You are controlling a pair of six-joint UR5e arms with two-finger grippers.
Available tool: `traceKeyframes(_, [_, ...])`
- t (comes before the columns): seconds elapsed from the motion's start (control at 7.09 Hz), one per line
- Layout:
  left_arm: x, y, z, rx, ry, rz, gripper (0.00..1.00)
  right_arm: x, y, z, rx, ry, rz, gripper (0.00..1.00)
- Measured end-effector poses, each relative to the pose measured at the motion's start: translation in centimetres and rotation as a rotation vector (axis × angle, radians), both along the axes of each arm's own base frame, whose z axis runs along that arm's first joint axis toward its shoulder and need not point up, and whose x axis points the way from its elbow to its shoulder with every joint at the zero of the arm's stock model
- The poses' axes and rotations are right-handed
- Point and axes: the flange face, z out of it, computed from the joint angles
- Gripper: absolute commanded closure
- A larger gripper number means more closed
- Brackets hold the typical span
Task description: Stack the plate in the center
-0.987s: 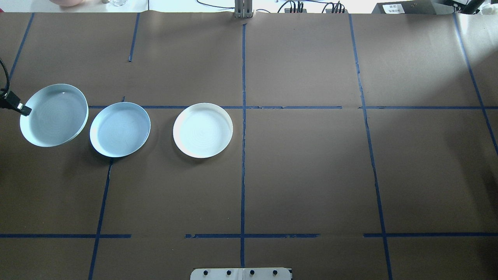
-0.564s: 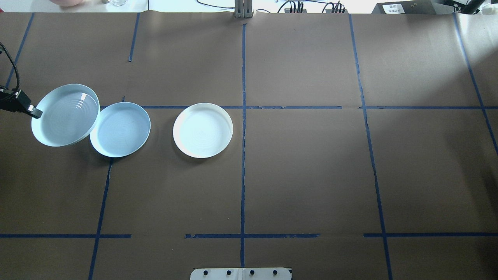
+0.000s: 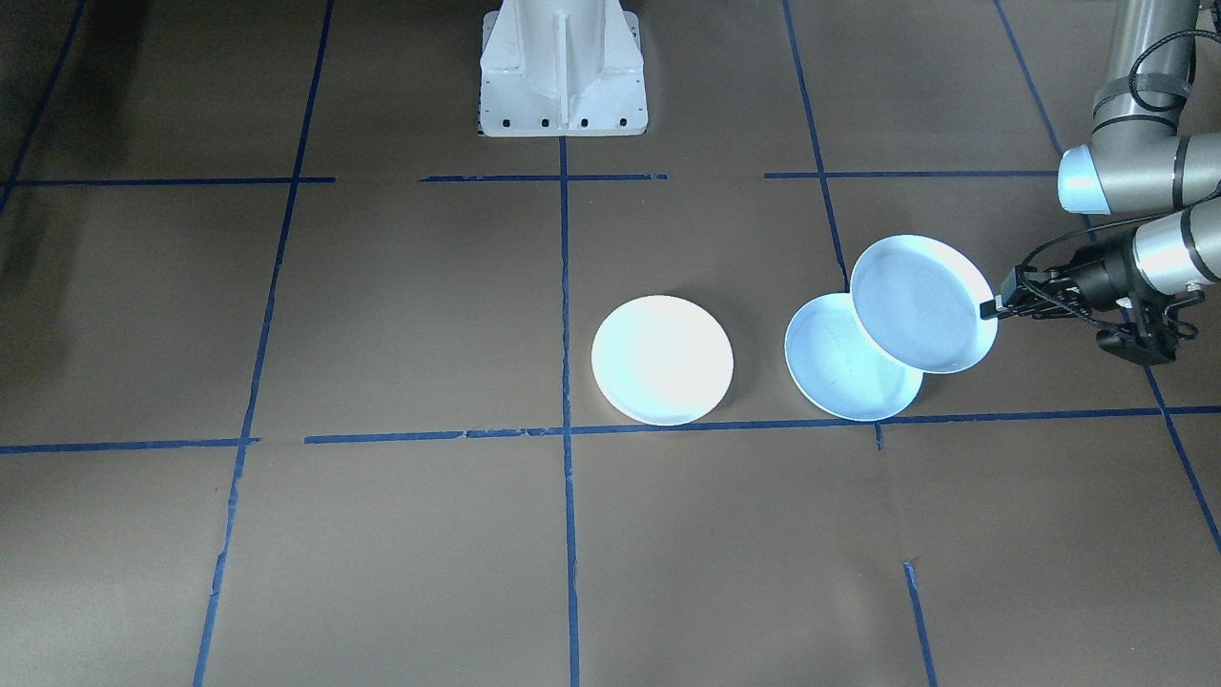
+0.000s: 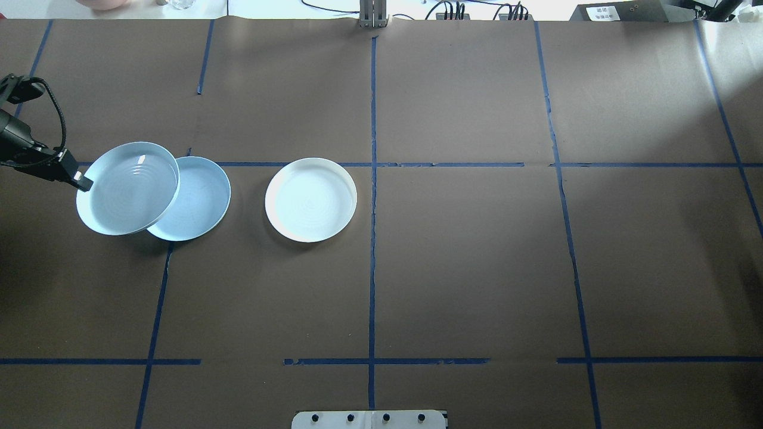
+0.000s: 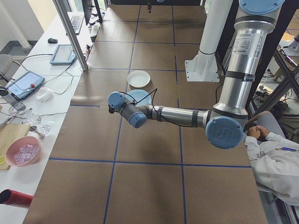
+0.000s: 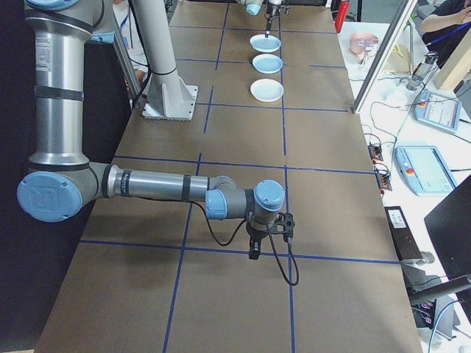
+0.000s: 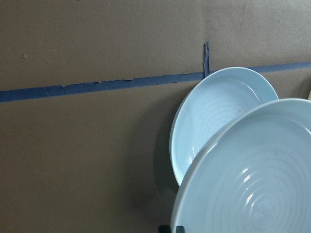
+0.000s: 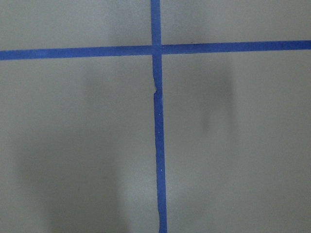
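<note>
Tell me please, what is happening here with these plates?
The left gripper holds a light blue plate by its rim, lifted and overlapping a second light blue plate that lies on the table. A white plate lies near the center, with nothing stacked on it yet. The right arm hangs over bare table, far from the plates.

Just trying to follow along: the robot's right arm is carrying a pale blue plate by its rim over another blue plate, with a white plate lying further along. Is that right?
Not quite: it is the left arm. The overhead exterior view shows the left gripper coming in from that view's left, clamped on the rim of the carried blue plate, which overlaps the second blue plate. The white plate does lie further along.
</note>
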Motion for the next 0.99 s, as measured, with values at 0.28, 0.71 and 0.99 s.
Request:
traceKeyframes(0.28, [2.4,-0.3,-0.9,-0.002,-0.029,-0.035,1.0,0.0,0.0,0.0,0.0,0.0,0.0,0.0])
traceKeyframes(0.71, [6.7,0.9,-0.8,-0.024,-0.043,-0.074,1.0,0.0,0.0,0.0,-0.001,0.0,0.0,0.0])
traceKeyframes(0.99, [8.2,0.5,-0.1,-0.024,-0.046,-0.069,1.0,0.0,0.0,0.0,-0.001,0.0,0.0,0.0])
